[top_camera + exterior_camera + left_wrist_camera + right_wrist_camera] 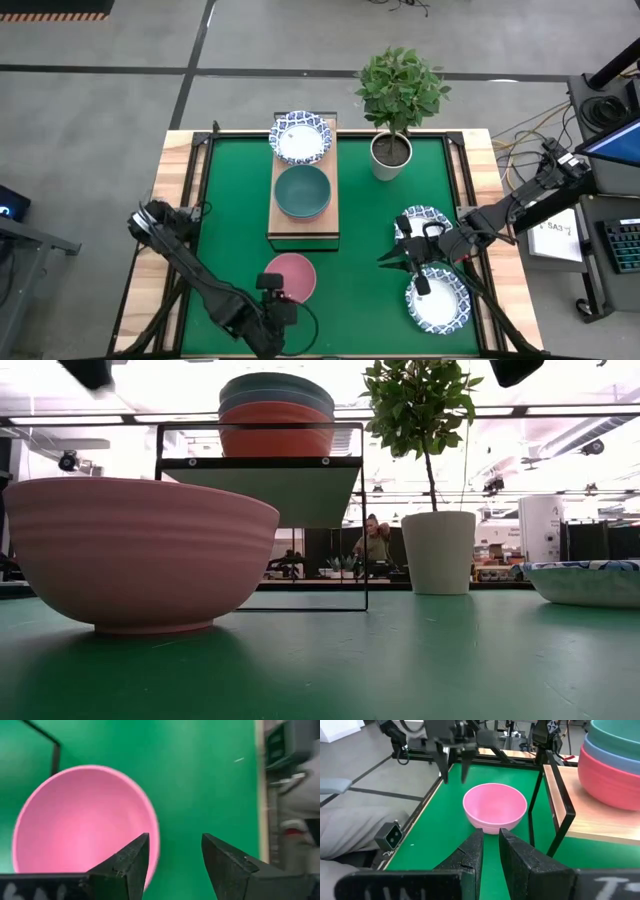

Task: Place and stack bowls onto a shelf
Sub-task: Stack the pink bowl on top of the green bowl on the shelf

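My left gripper (pixel 272 292) hangs above the near rim of the pink bowl (pixel 291 276), fingers (pixel 131 865) apart, nothing between them. That pink bowl sits on the green mat (pixel 360 230) at the near left, just in front of the shelf (pixel 303 225). My wrist camera looks straight down into it.

Over on the right, my right gripper (pixel 395 255) is out between two white bowls with blue patterned rims: one (pixel 425 222) just beyond it, the other (pixel 437 299) nearer, at the mat's near right corner. Those fingers (pixel 470 852) are close together with only a thin gap, and they hold nothing; they point left across the mat toward the pink bowl.

On the shelf's wooden top, a stack stands at the near end: grey-green bowl (pixel 302 192) on top, a blue one (pixel 607 757) under it, a red one (pixel 610 777) at the bottom. At the far end sits another blue-rimmed white bowl (pixel 300 137).

A potted plant (pixel 396 100) stands on the mat, right of the shelf's far end.
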`<state>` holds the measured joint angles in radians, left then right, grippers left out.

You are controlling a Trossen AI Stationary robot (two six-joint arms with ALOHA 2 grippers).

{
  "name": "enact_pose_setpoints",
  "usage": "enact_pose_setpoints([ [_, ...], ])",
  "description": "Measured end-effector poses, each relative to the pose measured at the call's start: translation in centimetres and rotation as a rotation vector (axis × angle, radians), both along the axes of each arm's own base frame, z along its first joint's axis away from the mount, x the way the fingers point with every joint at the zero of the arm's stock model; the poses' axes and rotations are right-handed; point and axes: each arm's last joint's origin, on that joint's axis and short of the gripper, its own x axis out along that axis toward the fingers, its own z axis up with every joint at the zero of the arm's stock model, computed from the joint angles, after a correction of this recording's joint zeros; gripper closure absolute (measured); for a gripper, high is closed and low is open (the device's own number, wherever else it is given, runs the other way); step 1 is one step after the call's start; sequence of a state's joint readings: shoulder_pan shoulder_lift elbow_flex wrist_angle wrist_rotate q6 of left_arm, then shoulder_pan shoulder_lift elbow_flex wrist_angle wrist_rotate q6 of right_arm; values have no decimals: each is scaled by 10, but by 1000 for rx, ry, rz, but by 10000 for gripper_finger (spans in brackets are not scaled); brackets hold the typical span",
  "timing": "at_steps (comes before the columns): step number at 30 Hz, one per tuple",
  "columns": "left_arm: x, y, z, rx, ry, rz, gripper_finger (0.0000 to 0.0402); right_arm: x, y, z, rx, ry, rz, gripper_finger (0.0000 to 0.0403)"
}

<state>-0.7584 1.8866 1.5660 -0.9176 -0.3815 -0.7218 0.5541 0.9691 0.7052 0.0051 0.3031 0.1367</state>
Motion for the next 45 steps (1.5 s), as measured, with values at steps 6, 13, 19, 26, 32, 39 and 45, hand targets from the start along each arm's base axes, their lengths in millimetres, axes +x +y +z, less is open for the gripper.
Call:
enact_pose_setpoints([
  [6, 6, 1, -20, 80, 25, 24, 237, 0, 0, 0, 2, 1, 0, 351],
  [13, 5, 2, -36, 106, 54, 43, 237, 0, 0, 0, -3, -1, 0, 351],
  [19, 3, 5, -55, 102, 58, 60, 244, 0, 0, 0, 1, 0, -2, 351],
  [26, 3, 5, -57, 94, 49, 60, 317, 0, 0, 0, 0, -1, -4, 351],
  [32, 2, 5, -56, 74, 66, 53, 395, 0, 0, 0, 1, -1, -4, 351],
  [39, -2, 2, -31, 59, 86, 8, 399, 0, 0, 0, 1, -1, -4, 351],
  [45, 5, -8, 28, -12, 32, -150, 400, 0, 0, 1, 5, -7, -4, 351],
])
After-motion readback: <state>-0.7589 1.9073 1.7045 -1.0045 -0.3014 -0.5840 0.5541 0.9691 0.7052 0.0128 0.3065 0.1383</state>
